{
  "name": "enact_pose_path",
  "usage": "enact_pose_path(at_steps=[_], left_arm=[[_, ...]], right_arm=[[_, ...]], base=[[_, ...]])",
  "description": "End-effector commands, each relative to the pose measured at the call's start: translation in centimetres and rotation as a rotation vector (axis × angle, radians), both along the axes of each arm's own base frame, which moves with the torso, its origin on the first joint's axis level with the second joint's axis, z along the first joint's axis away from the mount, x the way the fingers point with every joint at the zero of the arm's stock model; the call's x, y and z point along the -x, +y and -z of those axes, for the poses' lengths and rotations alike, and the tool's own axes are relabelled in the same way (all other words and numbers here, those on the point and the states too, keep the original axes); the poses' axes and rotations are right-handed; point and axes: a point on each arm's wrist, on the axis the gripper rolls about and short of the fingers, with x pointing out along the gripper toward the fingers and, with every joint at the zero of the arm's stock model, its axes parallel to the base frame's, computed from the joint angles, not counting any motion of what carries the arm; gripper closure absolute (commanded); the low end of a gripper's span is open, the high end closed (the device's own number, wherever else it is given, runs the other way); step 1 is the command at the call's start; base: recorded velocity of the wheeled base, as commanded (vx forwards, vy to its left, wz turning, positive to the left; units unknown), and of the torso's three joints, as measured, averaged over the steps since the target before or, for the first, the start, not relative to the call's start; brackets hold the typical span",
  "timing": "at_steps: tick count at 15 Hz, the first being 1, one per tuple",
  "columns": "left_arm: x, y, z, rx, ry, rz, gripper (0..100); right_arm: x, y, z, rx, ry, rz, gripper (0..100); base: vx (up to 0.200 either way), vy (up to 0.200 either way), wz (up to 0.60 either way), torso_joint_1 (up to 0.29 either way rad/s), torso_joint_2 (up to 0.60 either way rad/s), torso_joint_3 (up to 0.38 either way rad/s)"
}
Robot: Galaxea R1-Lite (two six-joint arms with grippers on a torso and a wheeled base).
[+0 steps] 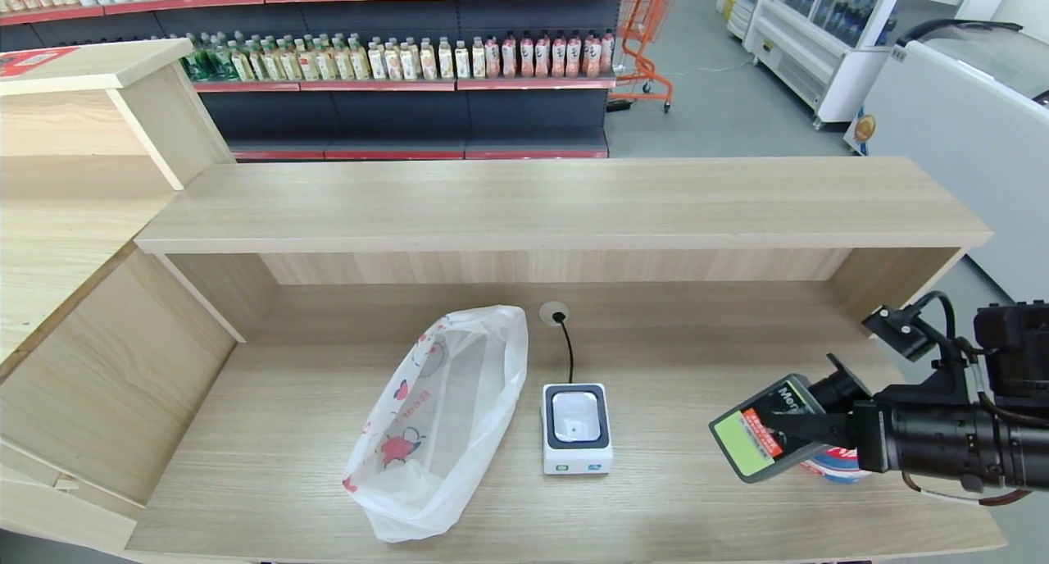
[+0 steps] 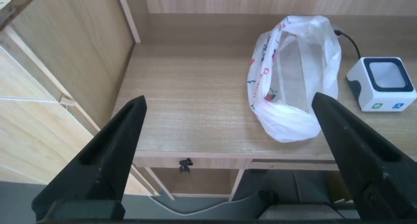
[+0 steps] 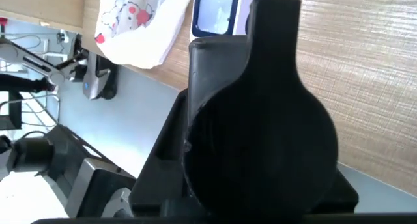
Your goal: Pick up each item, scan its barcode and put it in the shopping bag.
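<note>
Red-white item (image 1: 836, 466) mostly behind held box (image 1: 750, 437)

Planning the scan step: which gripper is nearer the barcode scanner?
Right. The right gripper holds a box just right of the barcode scanner; the left gripper, open, is by the counter's front edge, the shopping bag between them.

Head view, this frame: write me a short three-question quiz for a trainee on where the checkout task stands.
1. What does the right gripper hold?
A. a dark box with a green and red label
B. a drink bottle
C. nothing
2. True or false: the shopping bag lies on the counter to the robot's left of the scanner.
3. Fill in: the fingers of the left gripper are ____.
Key: 1 A; 2 true; 3 open.
</note>
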Motion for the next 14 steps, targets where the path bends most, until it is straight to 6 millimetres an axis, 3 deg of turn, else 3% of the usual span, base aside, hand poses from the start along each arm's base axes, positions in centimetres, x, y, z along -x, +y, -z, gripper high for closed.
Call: enact_pose_path(at_steps=[1, 5, 9, 12, 14], left_arm=[[0.0, 0.0, 0.0, -0.002, -0.001, 0.001, 0], [0.0, 0.0, 0.0, -0.002, -0.001, 0.001, 0], [0.0, 0.0, 0.0, 0.001, -0.001, 0.001, 0], [0.0, 0.0, 0.0, 0.001, -0.001, 0.001, 0], [0.0, 0.0, 0.0, 0.0, -0.001, 0.001, 0]], right_arm=[[0.0, 0.1, 0.1, 0.0, 0.005, -0.004, 100], [-0.2, 0.1, 0.1, 0.002, 0.002, -0.006, 100], [-2.1, 0.4, 0.0, 0.01, 0.002, -0.004, 100], [-3.5, 1.8, 0.5, 0.085, 0.005, 0.036, 100], [-4.7, 2.7, 0.9, 0.115, 0.01, 0.043, 100]], base=[[0.0, 0.0, 0.0, 0.0, 0.0, 0.0], [0.0, 0.0, 0.0, 0.0, 0.0, 0.0], [0.0, 0.2, 0.0, 0.008, 0.0, 0.006], [0.0, 0.2, 0.0, 0.006, 0.01, 0.001], [0.0, 0.0, 0.0, 0.0, 0.0, 0.0]])
